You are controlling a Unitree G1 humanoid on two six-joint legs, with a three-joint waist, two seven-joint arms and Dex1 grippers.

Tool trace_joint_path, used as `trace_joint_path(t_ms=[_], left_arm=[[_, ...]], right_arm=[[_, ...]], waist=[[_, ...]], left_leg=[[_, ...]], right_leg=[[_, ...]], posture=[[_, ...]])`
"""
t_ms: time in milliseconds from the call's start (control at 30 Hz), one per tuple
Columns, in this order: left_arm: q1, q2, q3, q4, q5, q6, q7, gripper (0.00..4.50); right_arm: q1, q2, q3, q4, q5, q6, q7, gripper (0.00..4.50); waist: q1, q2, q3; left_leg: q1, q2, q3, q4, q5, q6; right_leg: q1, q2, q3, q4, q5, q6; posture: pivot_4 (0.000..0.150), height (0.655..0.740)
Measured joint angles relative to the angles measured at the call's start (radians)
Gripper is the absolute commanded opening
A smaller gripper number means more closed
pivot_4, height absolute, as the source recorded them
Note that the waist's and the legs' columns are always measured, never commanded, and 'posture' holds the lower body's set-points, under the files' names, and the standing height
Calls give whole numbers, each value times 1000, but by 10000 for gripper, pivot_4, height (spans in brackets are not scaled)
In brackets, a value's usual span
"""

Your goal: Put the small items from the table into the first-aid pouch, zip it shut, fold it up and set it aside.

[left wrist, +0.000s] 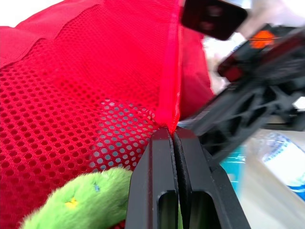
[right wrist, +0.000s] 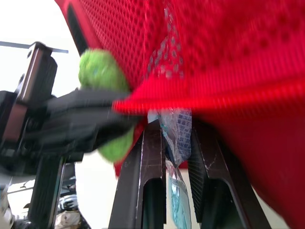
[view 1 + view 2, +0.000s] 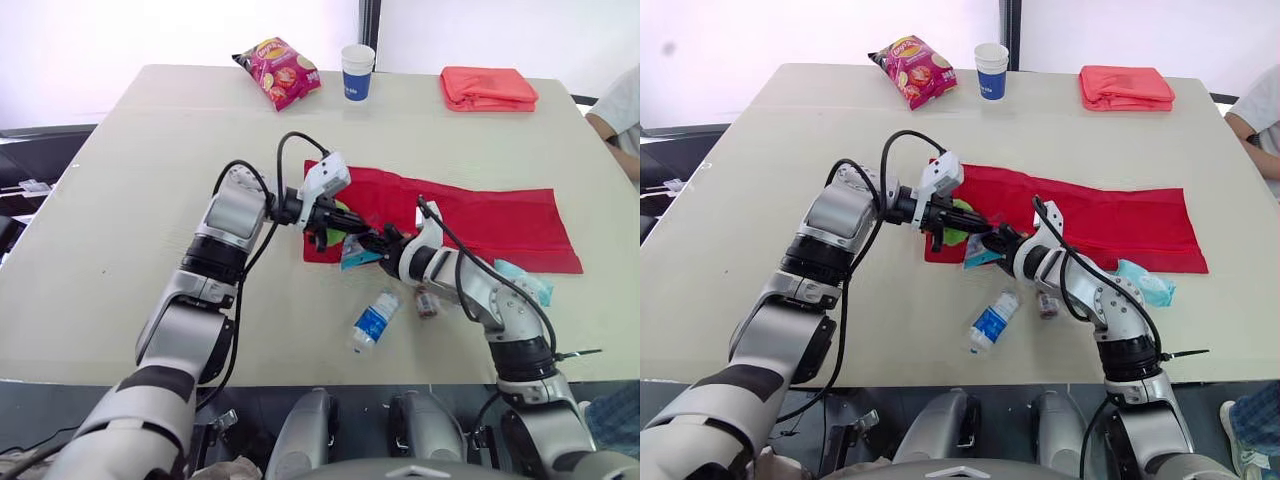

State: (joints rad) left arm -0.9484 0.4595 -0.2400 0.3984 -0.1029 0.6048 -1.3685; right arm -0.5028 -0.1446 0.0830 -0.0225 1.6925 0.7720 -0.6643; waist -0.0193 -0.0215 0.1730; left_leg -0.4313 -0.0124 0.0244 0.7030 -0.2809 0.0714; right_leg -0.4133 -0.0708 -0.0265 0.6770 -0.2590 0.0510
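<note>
Beige table (image 3: 120, 200) under unfolded red pouch (image 3: 480, 220); bright white backdrop (image 3: 150, 40)

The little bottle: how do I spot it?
Find the long red pouch on the table. In front of it, nearer the robot, a small clear bottle lies on its side. Its blue label marks it; the item beside it is smaller and darker.

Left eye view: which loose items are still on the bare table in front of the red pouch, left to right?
water bottle → small brown vial → teal packet
</note>
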Motion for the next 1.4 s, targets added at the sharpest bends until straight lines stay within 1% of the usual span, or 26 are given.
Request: trace_joint_path(t_ms=[33, 67, 100, 133, 167, 200, 233, 267, 333, 400, 500, 600, 633, 700, 733, 767, 800, 867, 967, 1033, 1067, 1133, 1200, 1300, 1400], left_arm=[[7, 4, 0, -5, 0, 5, 4, 0], [10, 4, 0, -5, 0, 8, 10, 0], [11, 4, 0, -5, -1, 10, 13, 0], [11, 3, 0, -5, -3, 9, 17, 0], [11, 3, 0, -5, -9, 6, 19, 0], [11, 2, 0, -4, -10, 2, 21, 0], [11, 0, -6, 1, -10, -2, 25, 0], [12, -2, -9, 7, -10, -3, 28, 0], [11, -5, -13, 13, -10, -12, 36, 0], [11, -5, -17, 28, -9, -25, 40, 0], [11, 5, -18, 43, -8, -43, 40, 0], [11, 5, -28, 48, -6, -59, 40, 0], [11, 5, -31, 50, -5, -66, 40, 0], [11, 6, -38, 57, -2, -81, 40, 0], [11, 6, -38, 60, 0, -86, 41, 0], [11, 6, -40, 64, 2, -93, 41, 0], [11, 6, -44, 65, 2, -95, 42, 0], [12, 6, -46, 66, 2, -97, 42, 0], [12, 1, -47, 64, 2, -98, 44, 0], [12, 2, -47, 63, 2, -98, 44, 0], [12, 2, -47, 63, 2, -98, 44, 0], [13, 5, -47, 60, 2, -95, 45, 0], [15, 6, -47, 53, 2, -93, 46, 0], [24, 5, -46, 44, 2, -90, 49, 0], [37, 5, -46, 39, 2, -89, 61, 0]], right_arm=[[-5, 7, -3, 16, -11, 12, 9, 970], [-9, 7, -3, 24, -23, 19, 20, 5969], [-13, 6, -4, 27, -34, 27, 28, 5969], [-14, -1, -4, 26, -48, 42, 44, 11672], [-14, -23, -3, 19, -67, 70, 68, 13900], [-14, -41, 1, 9, -88, 91, 86, 18515], [-14, -82, 26, -33, -122, 126, 118, 20802], [-17, -122, 39, -79, -155, 161, 146, 25057], [-17, -188, 60, -148, -215, 210, 203, 25057], [-15, -299, 75, -257, -269, 274, 273, 25057], [-14, -414, 74, -383, -293, 336, 361, 25057], [-6, -471, 79, -464, -334, 370, 443, 25057], [-6, -480, 82, -479, -355, 375, 463, 22977], [-8, -499, 87, -495, -389, 381, 509, 16852], [-12, -500, 87, -496, -396, 381, 524, 12513], [-28, -490, 87, -497, -407, 381, 548, 6554], [-52, -466, 93, -495, -435, 379, 567, 1666], [-74, -446, 109, -485, -465, 379, 582, 1666], [-120, -383, 191, -404, -595, 377, 622, 1666], [-140, -382, 268, -352, -703, 380, 658, 1666], [-140, -382, 275, -346, -720, 381, 662, 1666], [-154, -389, 313, -321, -802, 380, 701, 1666], [-159, -385, 335, -297, -877, 379, 741, 1666], [-161, -362, 343, -272, -935, 376, 775, 1666], [-181, -306, 352, -217, -1001, 354, 806, 1666]], waist=[[0, 0, 0], [0, 0, 0], [1, 0, 0], [2, 0, 0], [3, 0, 0], [4, 0, 0], [5, 2, 1], [4, 1, 0], [3, 2, 0], [3, 2, 0], [5, 2, 0], [6, 2, 0], [6, 2, 0], [7, 2, 0], [7, 2, 0], [7, 2, 0], [6, 2, 0], [6, 1, 0], [6, 1, 0], [9, 1, 0], [9, 1, 0], [7, 1, 0], [6, 1, 0], [5, 1, 0], [3, 1, 0]], left_leg=[[0, 0, 0, 0, 0, 0], [0, 0, 0, 0, 0, 0], [0, 0, 0, 0, 0, 0], [0, 0, 0, 0, 0, 0], [0, 0, 0, 0, 0, 0], [0, 0, 0, 0, 0, 0], [0, -1, 0, 0, 0, 0], [0, -1, 0, 0, 0, 0], [0, 0, 0, 0, 0, 0], [-1, 0, 1, 0, 0, 0], [-1, 0, 1, 0, 0, 0], [-1, 0, 1, 0, 0, 0], [-1, 0, 1, 0, 0, 0], [-1, 0, 1, 0, 0, 0], [-1, 0, 1, 0, 0, 0], [-1, 0, 1, 0, 0, 0], [-1, 0, 1, 0, 0, 0], [0, 0, 1, 0, 0, 0], [-1, -1, 1, 0, 0, 0], [-1, -1, 1, 0, 0, 0], [-1, -1, 1, 0, 0, 0], [-1, -2, 1, 0, 0, 0], [-1, -1, 1, 0, 0, 0], [-1, -1, 1, 0, 0, 0], [0, -1, 1, 0, 0, 0]], right_leg=[[0, 0, 0, 0, 0, 0], [0, 0, 0, 0, 0, 0], [0, 0, 0, 0, 0, 0], [0, 0, 0, 0, 0, 0], [0, 0, 0, 0, 0, 0], [0, 0, 0, 0, 0, 0], [0, -1, 0, 0, 0, 0], [0, 0, 0, 0, 0, 0], [-1, 0, 1, 0, 0, 0], [-1, 0, 1, -1, 0, 0], [-1, 0, 1, -4, 0, 0], [-1, -1, 1, -5, 0, 0], [-1, -1, 1, -4, 0, 0], [-1, -1, 1, -4, 0, 0], [-1, -1, 1, -4, 0, 0], [-1, -1, 1, -4, 0, 0], [-1, 0, 1, -4, 0, 0], [-1, -1, 1, -4, 0, 0], [-1, 0, 1, -4, 0, 0], [-1, -1, 1, -3, 0, 0], [-1, -1, 1, -3, 0, 0], [-1, -1, 1, -1, 0, 0], [-1, -1, 1, -1, 0, 0], [-1, -1, 1, -1, 0, 0], [-1, -1, 1, 0, 0, 0]], posture=[[1500, 7395], [1500, 7395], [1500, 7395], [1500, 7395], [1500, 7395], [1500, 7395], [1500, 7395], [1500, 7395], [1500, 7395], [1500, 7395], [1500, 7395], [1500, 7395], [1500, 7395], [1500, 7395], [1500, 7395], [1500, 7395], [1500, 7395], [1500, 7395], [1500, 7395], [1500, 7395], [1500, 7395], [1500, 7395], [1500, 7395], [1500, 7395], [1500, 7395]])
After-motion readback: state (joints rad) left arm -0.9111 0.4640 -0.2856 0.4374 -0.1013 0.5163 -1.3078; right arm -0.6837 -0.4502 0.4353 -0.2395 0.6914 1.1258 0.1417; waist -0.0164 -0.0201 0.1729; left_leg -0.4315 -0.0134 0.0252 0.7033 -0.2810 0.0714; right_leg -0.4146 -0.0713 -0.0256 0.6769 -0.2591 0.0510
